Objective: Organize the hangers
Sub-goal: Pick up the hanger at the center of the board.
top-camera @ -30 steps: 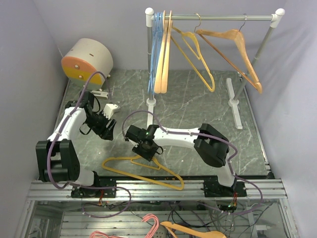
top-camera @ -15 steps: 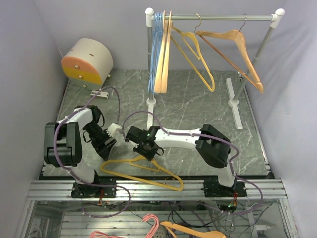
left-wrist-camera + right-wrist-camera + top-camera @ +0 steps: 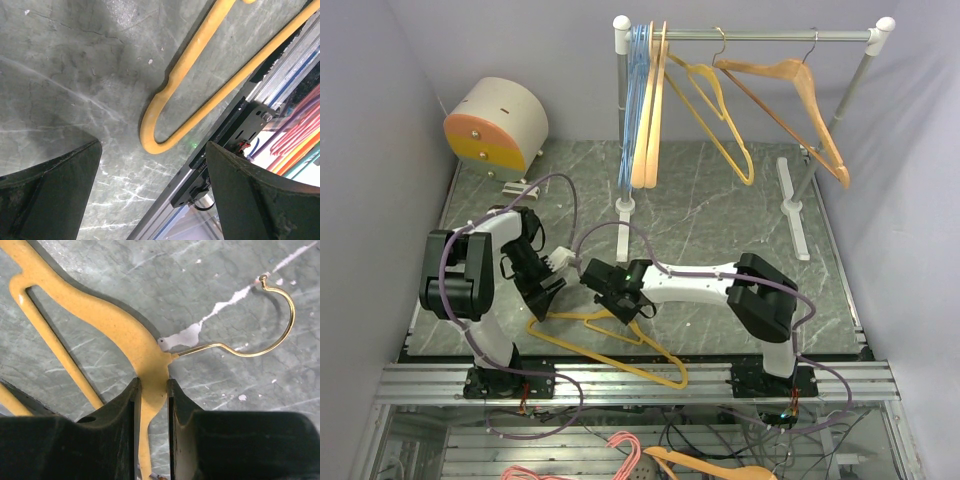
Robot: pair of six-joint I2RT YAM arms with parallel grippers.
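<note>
Yellow hanger [image 3: 610, 347]: flat on table [image 3: 720, 200], near front edge, between the arms.
Right gripper [image 3: 152, 385]: jaws pinching hanger neck, just below hook [image 3: 260, 335].
Left gripper [image 3: 152, 150]: jaws spread wide, above hanger's rounded left end, apart from it.
Other hangers [image 3: 650, 110]: hung on rack [image 3: 760, 36] at back.

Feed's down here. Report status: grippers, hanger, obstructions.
Right gripper shut on yellow hanger neck, below hook. Left gripper open over its end loop, not touching. Hanger flat on table. Nothing seen blocking rack.
</note>
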